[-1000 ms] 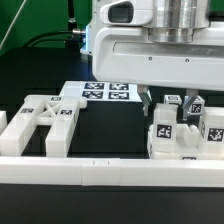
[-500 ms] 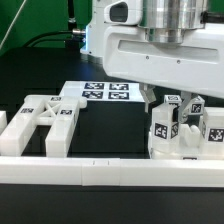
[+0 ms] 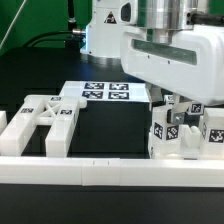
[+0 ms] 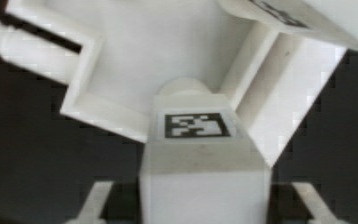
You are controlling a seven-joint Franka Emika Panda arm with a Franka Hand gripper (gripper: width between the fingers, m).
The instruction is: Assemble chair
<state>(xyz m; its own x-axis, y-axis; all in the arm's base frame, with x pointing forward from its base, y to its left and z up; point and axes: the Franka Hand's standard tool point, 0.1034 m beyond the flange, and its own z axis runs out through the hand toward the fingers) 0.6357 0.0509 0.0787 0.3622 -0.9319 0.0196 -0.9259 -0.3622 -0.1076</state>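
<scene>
Black table (image 3: 110,132); arm housing (image 3: 178,58) mostly hides the pincer (image 3: 166,104), its jaws partly open.

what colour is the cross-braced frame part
The cross-braced frame is white with small black-and-white square tags; best in the exterior view.

Clad in glossy white rounded plastic arm casing (image 3: 100,40) with a small dark marking (image 3: 108,12), a grey metal cylinder (image 3: 165,12) over a broad white boxy block (image 3: 175,60), short grey fingers (image 3: 158,99) beneath.
</scene>
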